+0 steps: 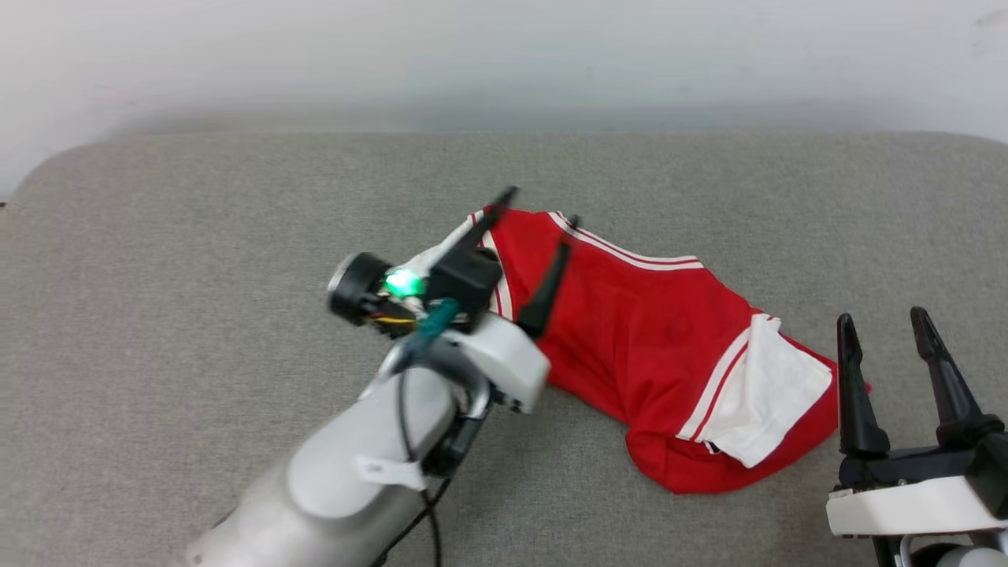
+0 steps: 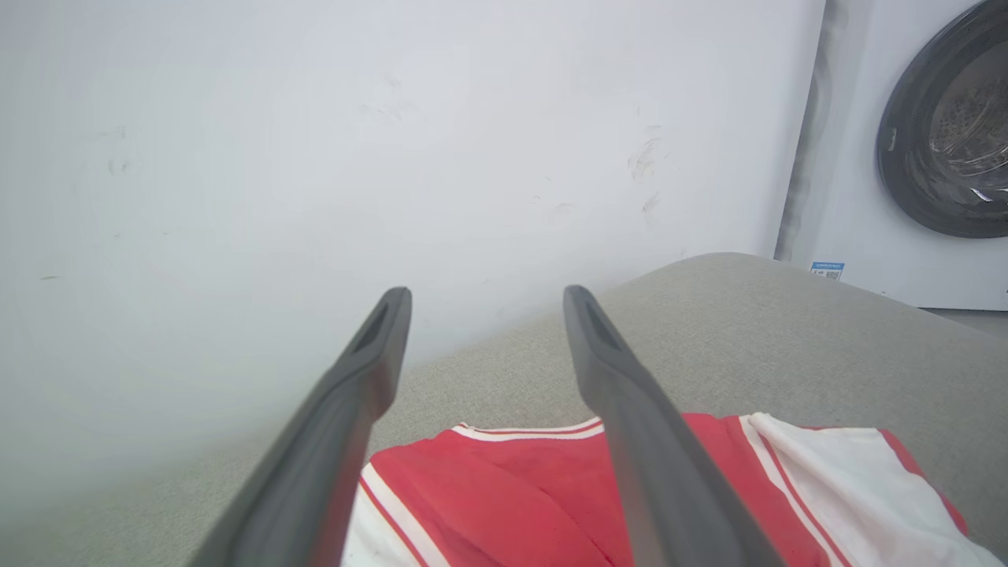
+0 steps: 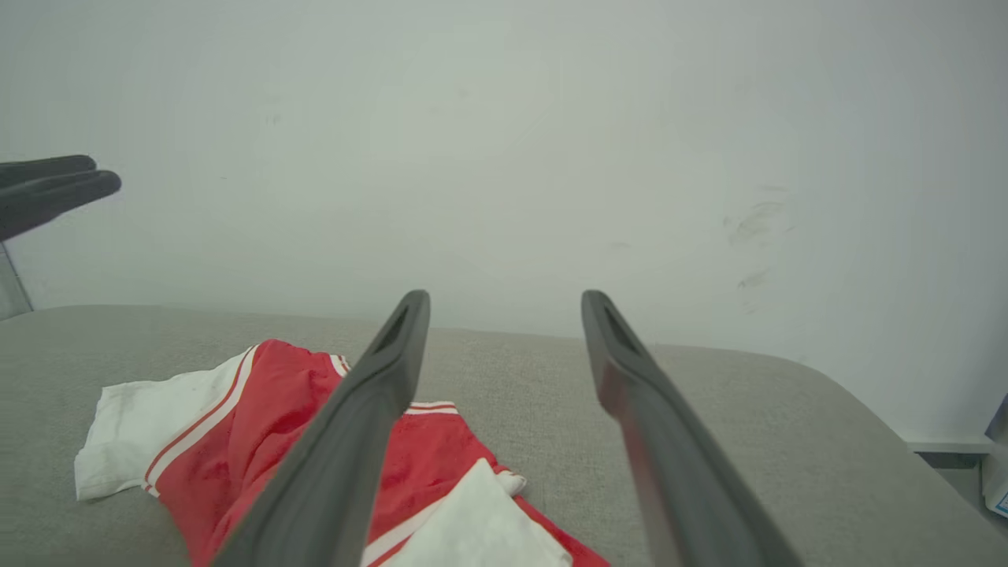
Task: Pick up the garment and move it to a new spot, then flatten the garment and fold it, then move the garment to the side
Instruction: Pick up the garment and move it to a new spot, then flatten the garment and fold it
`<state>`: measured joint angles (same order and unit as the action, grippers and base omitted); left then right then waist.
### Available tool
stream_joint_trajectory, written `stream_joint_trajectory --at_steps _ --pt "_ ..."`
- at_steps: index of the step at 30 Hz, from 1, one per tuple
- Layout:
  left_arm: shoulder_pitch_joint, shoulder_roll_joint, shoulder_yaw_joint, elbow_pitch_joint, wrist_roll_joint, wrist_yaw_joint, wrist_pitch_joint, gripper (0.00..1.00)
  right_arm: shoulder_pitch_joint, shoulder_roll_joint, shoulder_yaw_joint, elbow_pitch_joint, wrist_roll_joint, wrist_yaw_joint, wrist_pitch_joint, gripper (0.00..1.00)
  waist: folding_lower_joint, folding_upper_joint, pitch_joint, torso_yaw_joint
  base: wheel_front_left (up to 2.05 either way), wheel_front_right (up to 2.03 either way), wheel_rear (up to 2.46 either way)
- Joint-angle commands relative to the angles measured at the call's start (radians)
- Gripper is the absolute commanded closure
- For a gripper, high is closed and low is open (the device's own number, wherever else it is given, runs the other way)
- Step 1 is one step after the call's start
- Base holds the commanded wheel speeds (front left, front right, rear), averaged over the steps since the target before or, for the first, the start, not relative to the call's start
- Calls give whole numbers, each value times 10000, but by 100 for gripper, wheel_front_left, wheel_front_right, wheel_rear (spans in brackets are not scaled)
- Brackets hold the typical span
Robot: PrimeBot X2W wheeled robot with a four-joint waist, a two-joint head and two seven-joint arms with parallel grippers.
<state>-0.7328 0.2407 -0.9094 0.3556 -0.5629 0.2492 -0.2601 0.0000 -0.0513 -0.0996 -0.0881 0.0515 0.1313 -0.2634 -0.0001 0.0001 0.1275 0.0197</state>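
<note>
The garment, a red T-shirt with white sleeves and striped trim, lies loosely bunched on the grey cushion, right of centre. My left gripper hovers over the garment's left end, fingers spread, nothing between them. The left wrist view looks past those open fingers at the garment below. My right gripper stands open at the lower right, just right of the white sleeve. From the right wrist, the garment lies to the left below the fingers.
A pale wall runs behind the cushion. A washing machine door shows at the far right of the left wrist view. The cushion's rounded far edge bounds the surface at the back.
</note>
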Motion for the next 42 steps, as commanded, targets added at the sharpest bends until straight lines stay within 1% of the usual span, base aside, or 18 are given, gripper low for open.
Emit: stream_joint_trajectory --at_steps 1,4,8,11,14,16,20,28,35,42 --pt "221 61 164 -173 102 121 -65 0 75 19 -12 31 -64 -10 -21 0 1 -1 -84 83 0 0 0" --pt "1208 524 1174 -1049 557 652 -59 0 169 20 -30 132 -35 -10 -21 0 1 -1 -167 161 0 0 0" --pt "2550 870 2460 -1909 1122 1107 -62 0 224 17 -53 240 -4 -10 -21 0 1 -1 -267 226 0 0 0" --pt "3579 943 3465 -2363 1524 1318 -61 0 266 18 -51 319 16 -10 -19 0 1 -1 -358 252 0 0 0" --pt "4513 877 4432 -2715 1986 1460 -54 0 348 19 -53 423 66 -10 -19 0 1 -1 -476 245 0 0 0" --pt "5095 764 4931 -2913 2297 1454 -53 0 399 19 -84 472 109 -10 -21 0 1 -1 -553 230 0 0 0" --pt "6066 526 5625 -3106 2791 1178 -53 0 490 19 -106 603 162 -10 -21 0 1 -1 -685 197 0 0 0" --pt "7282 -196 6728 -3072 3399 317 -54 0 765 19 -32 855 386 -10 -21 0 1 -1 -896 141 0 0 0" --pt "7702 -755 7483 -2901 3844 -387 -54 0 919 19 79 962 517 -9 -21 0 1 -1 -987 132 0 0 0" --pt "7846 -1148 8004 -2742 4273 -860 -54 0 966 19 150 1043 546 -10 -21 0 1 -1 -1031 148 0 0 0"
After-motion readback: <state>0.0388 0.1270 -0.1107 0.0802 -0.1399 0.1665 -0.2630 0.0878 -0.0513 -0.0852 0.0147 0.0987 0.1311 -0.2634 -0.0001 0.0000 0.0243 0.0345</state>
